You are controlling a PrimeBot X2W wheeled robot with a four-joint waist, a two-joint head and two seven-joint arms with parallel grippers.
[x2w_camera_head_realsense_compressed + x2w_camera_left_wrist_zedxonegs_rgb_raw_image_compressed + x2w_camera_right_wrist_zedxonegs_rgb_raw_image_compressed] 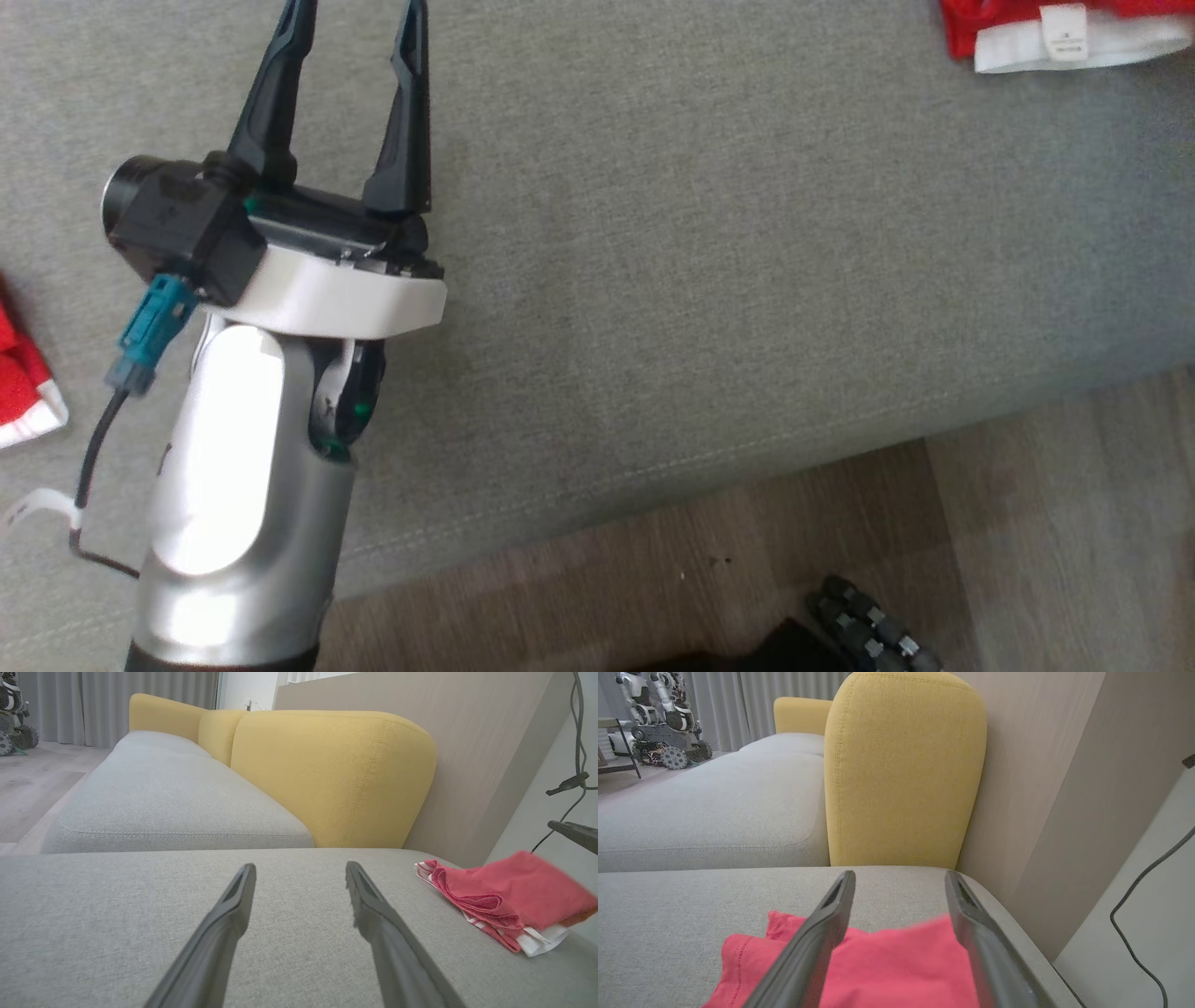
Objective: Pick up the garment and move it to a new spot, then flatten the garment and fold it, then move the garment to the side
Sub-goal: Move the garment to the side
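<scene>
The folded red cloth garment (pixel 896 966) with a white band lies near the end of the grey fabric sofa seat (pixel 747 233), close to its outer edge and in front of the yellow upholstered backrest (pixel 327 774). In the right wrist view the right hand (pixel 900 875) hangs directly over it with its two dark fingers spread wide. The red cloth shows between and beneath them, but whether the fingers touch it cannot be told.

The left hand (pixel 300 867) is also spread, with nothing between its fingers, and hovers over bare grey cushion. In its wrist view the garment sits well off to the right of the fingers. In the head view the garment is at the top right corner, far from that hand. Another piece of red and white cloth (pixel 23 392) lies at the left edge of the head view, and pale wooden floor (pixel 1027 523) runs along the front of the seat.
</scene>
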